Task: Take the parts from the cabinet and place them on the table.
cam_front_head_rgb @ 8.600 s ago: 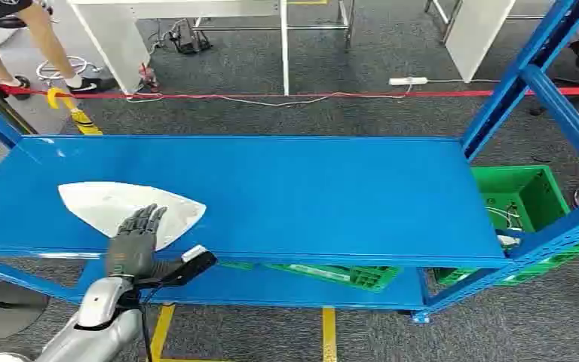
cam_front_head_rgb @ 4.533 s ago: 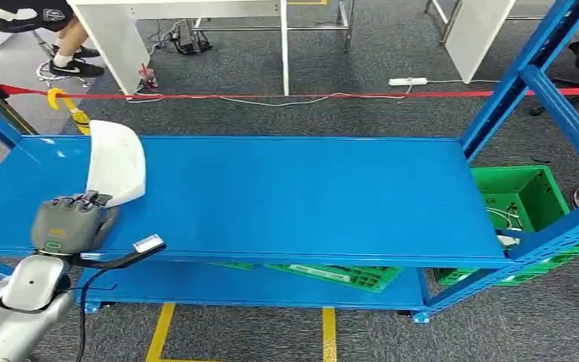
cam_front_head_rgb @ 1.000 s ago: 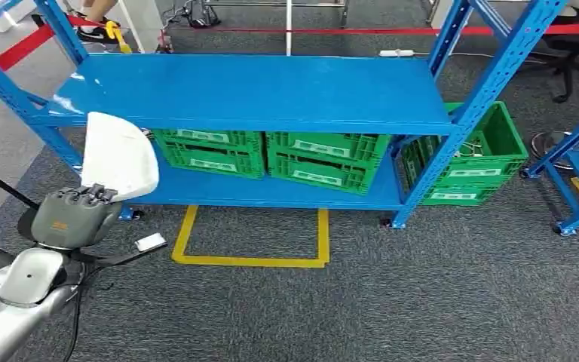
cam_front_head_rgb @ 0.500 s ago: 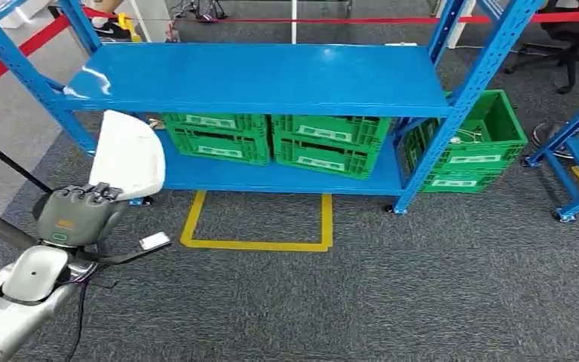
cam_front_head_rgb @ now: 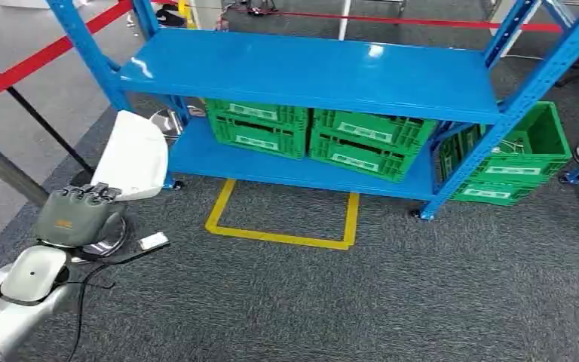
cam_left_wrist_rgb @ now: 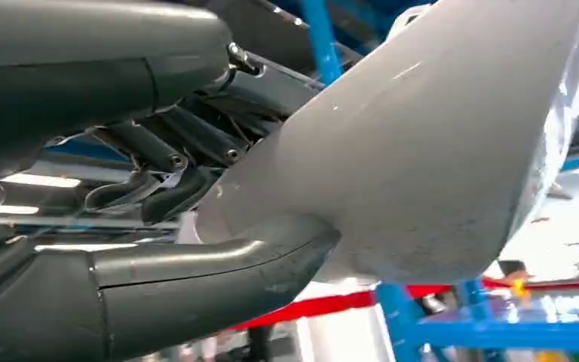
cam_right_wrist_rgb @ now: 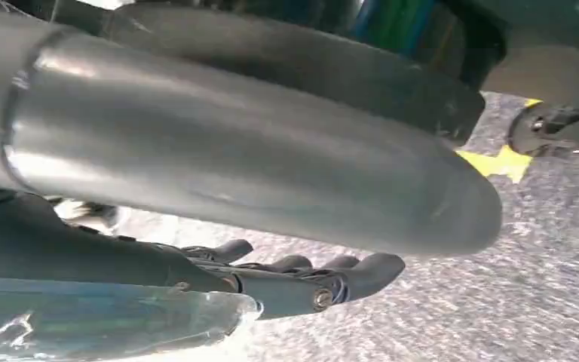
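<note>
My left hand (cam_front_head_rgb: pixel 75 213) grips a white curved shell part (cam_front_head_rgb: pixel 133 154) by its lower edge and holds it upright at the left, over the grey carpet and away from the blue cabinet (cam_front_head_rgb: pixel 309 72). In the left wrist view the thumb (cam_left_wrist_rgb: pixel 196 275) and the darker fingers (cam_left_wrist_rgb: pixel 158 162) clamp the part (cam_left_wrist_rgb: pixel 430 151) from both sides. My right hand (cam_right_wrist_rgb: pixel 301 285) hangs beside my body above the carpet, its fingers loosely stretched with nothing in them.
The cabinet's top shelf is bare. Green crates (cam_front_head_rgb: pixel 260 127) (cam_front_head_rgb: pixel 369 139) sit on its lower shelf, and another green crate (cam_front_head_rgb: pixel 513 154) stands at its right end. A yellow tape square (cam_front_head_rgb: pixel 283 235) marks the carpet. Red barrier tape (cam_front_head_rgb: pixel 30 64) runs at the left.
The whole picture has shifted: the camera has backed away from the cabinet and turned, so the rack now sits farther off and to the right. My left hand still holds the white part.
</note>
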You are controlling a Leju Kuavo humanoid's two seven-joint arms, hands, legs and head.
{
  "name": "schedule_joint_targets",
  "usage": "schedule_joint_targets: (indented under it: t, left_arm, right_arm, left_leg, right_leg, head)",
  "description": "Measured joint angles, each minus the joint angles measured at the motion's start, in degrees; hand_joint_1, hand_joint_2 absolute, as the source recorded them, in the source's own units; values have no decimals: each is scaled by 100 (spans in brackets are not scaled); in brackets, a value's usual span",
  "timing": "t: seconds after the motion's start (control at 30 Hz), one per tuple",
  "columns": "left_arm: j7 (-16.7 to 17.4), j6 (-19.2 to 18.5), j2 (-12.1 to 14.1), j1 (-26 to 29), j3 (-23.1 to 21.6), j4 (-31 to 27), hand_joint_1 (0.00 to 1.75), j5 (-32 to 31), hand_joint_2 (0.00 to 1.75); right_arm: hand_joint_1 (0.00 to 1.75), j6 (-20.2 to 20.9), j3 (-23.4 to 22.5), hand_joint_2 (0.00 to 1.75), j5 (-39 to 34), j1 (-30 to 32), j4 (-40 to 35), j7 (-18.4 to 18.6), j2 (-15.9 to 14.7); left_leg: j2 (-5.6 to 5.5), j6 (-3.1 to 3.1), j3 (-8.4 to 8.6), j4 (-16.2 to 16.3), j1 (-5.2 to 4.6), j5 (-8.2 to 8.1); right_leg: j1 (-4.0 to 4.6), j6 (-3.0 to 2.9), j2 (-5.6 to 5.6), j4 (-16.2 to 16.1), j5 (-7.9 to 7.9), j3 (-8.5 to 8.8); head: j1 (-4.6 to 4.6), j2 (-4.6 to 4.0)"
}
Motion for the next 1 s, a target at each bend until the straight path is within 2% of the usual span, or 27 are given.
schedule_joint_targets:
  t: [0.03, 0.07, 0.1, 0.13, 0.17, 0.2, 0.23, 0.27, 0.3, 0.33, 0.37, 0.4, 0.43, 0.5, 0.53, 0.57, 0.6, 0.67, 0.7, 0.73, 0.77, 0.8, 0.83, 0.87, 0.9, 0.93, 1.0]
  left_arm:
    - [0, 0, 0, 3, 0, 0, 175, 0, 175]
    - [0, 2, 6, -9, 4, 0, 175, 0, 175]
    - [0, 2, 2, -16, 2, -2, 175, 0, 175]
    - [0, 2, -7, -18, 0, -2, 175, 0, 175]
    - [0, 2, -11, -14, 0, -2, 175, 0, 175]
    - [0, 2, -11, -6, -2, -2, 175, 0, 175]
    - [0, 2, -11, -5, -2, -2, 175, 0, 175]
    - [0, 2, -11, -8, -2, -2, 175, -2, 175]
    - [0, 4, -7, -10, 0, -2, 175, -2, 175]
    - [9, 4, 0, -13, 0, -2, 175, -2, 175]
    - [35, 4, 6, -18, -2, -2, 175, -2, 175]
    - [53, 4, 13, -53, -7, -2, 175, -2, 175]
    - [59, 4, 24, -65, -15, -7, 175, -2, 175]
    - [63, -15, 85, -57, -20, -7, 175, -2, 175]
    - [63, -35, 122, -59, -20, -7, 175, -2, 175]
    - [61, -61, 147, -79, -15, -7, 175, -2, 175]
    - [50, -79, 162, -132, -17, -7, 175, -2, 175]
    - [37, -98, 162, -164, -26, -7, 175, -2, 175]
    - [22, -114, 162, -160, -28, -7, 175, -2, 175]
    - [2, -131, 162, -159, -33, -7, 175, -2, 175]
    - [-18, -144, 164, -161, -35, -7, 175, -2, 175]
    - [-17, -146, 177, -166, -33, -9, 175, -2, 175]
    - [-39, -155, 203, -179, -33, -24, 175, -2, 175]
    - [-46, -164, 227, -202, -31, -44, 175, -2, 175]
    - [-50, -168, 227, -256, -33, -55, 175, -2, 175]
    - [-52, -175, 225, -279, -37, -72, 175, -2, 175]
    - [-68, -203, 245, -270, -37, -85, 175, 0, 175]
  right_arm:
    - [0, 0, 2, 0, 2, -2, 0, -2, 0]
    - [0, 0, 4, 0, 2, 1, 0, -2, 0]
    - [0, 0, 7, 0, 2, 7, 0, -2, 0]
    - [0, 0, 11, 0, 2, 10, 0, -2, 0]
    - [0, 0, 17, 0, 2, 14, 0, -2, 0]
    - [0, 0, 24, 0, 2, 18, 0, -2, 0]
    - [0, 0, 33, 0, 2, 21, 0, -2, 0]
    - [0, 0, 39, 0, 0, 23, 0, -2, 0]
    - [0, 2, 42, 0, -2, 29, 0, -2, 0]
    - [0, 2, 42, 0, -9, 28, 0, -2, 0]
    - [0, 2, 42, 0, -18, 27, 0, -2, -2]
    - [0, 9, 42, 0, -33, 42, 2, -2, -2]
    - [0, 22, 42, 0, -42, 20, 2, -20, -2]
    - [0, 39, 44, 0, -50, -6, -2, -20, 0]
    - [0, 46, 44, 0, -52, -13, -9, -18, 18]
    - [0, 48, 44, 0, -53, -3, -7, 7, 6]
    - [0, 46, 44, 0, -52, 10, -7, 6, 7]
    - [0, 46, 44, 0, -52, 25, -7, 7, 7]
    - [0, 46, 44, 0, -52, 28, -7, 7, 7]
    - [0, 48, 44, 0, -53, 30, -7, 7, 7]
    - [0, 50, 44, 0, -57, 27, -7, 7, 9]
    - [0, 52, 44, 0, -59, 21, -9, 6, 9]
    - [0, 55, 44, 0, -61, 13, -9, 7, 9]
    - [0, 68, 44, 0, -61, 6, -9, 7, 9]
    - [0, 72, 44, 0, -66, 7, -9, 7, 9]
    - [0, 81, 44, 0, -66, 7, -9, 7, 9]
    - [0, 101, 44, 0, -70, 0, -9, 7, 9]
  left_leg:
    - [-81, 39, 1, -11, 26, 21]
    - [-144, 77, -8, -13, 31, 29]
    - [-209, 109, -18, -13, 29, 36]
    - [-300, 122, -31, -12, 27, 43]
    - [-378, 127, -41, -10, 20, 45]
    - [-459, 131, -40, -9, 15, 48]
    - [-550, 133, -35, -8, 13, 49]
    - [-645, 133, -28, -7, 13, 49]
    - [-732, 131, -15, -6, 13, 51]
    - [-812, 128, -5, -6, 16, 51]
    - [-875, 115, -18, -7, 27, 55]
    - [-945, 79, -56, 35, 5, 73]
    - [-1005, 36, -126, 30, 33, 103]
    - [-1133, -71, -164, -26, 65, 175]
    - [-1091, -88, -180, -7, 56, 151]
    - [-720, -124, -227, 97, 1, 45]
    - [-531, -150, -378, 414, 3, -176]
    - [-429, -185, -797, 1352, 14, -606]
    - [-426, -197, -945, 1688, 19, -700]
    - [-423, -204, -966, 1752, 22, -664]
    - [-415, -204, -851, 1561, 23, -508]
    - [-393, -198, -635, 1176, 22, -293]
    - [-307, -185, -321, 637, 18, -56]
    - [-64, -168, -26, 155, 2, 92]
    - [61, -149, 65, -88, -57, 48]
    - [-24, -56, 23, -48, -38, 71]
    - [-148, 1, -9, -51, -56, 78]
  right_leg:
    - [-26, 49, 90, 48, -72, -60]
    - [-50, 83, 429, 235, -214, -113]
    - [-72, 99, 630, 620, -421, -277]
    - [-84, 112, 734, 1198, -673, -543]
    - [-83, 115, 760, 1670, -842, -782]
    - [-83, 110, 763, 1953, -881, -950]
    - [-82, 97, 770, 1934, -751, -985]
    - [-83, 80, 783, 1637, -497, -885]
    - [-84, 57, 821, 1175, -198, -701]
    - [-94, 34, 946, 624, 106, -475]
    - [-122, 18, 1237, 294, 202, -356]
    - [-171, 32, 1348, 194, 190, -331]
    - [-142, 42, 1291, 139, 125, -261]
    - [-123, -9, 1198, 159, 156, -294]
    - [-177, -61, 1107, 98, 195, -278]
    - [-172, -91, 1037, 78, 212, -267]
    - [-166, -110, 954, 75, 220, -270]
    - [-159, -116, 779, 76, 217, -284]
    - [-159, -117, 698, 77, 216, -290]
    - [-160, -117, 612, 77, 216, -291]
    - [-160, -116, 536, 77, 215, -290]
    - [-160, -115, 466, 77, 215, -287]
    - [-159, -109, 403, 77, 211, -276]
    - [-146, -92, 338, 78, 202, -260]
    - [-82, -51, 284, 127, 171, -286]
    - [-77, -33, 228, 109, 181, -291]
    - [-80, 0, 101, 84, 183, -260]
  head:
    - [9, 0]
    - [33, 0]
    - [41, 0]
    - [41, 0]
    - [42, 0]
    - [39, 0]
    - [41, 0]
    - [41, 0]
    - [41, 0]
    - [41, 0]
    - [41, 0]
    - [28, 0]
    - [48, 0]
    - [41, 0]
    - [41, 0]
    - [7, 0]
    - [-31, 0]
    - [-31, 0]
    - [-29, 0]
    - [-31, 0]
    - [-29, 0]
    - [-29, 0]
    - [-31, 0]
    - [-29, 0]
    - [-62, 0]
    - [-39, 0]
    - [-53, 0]
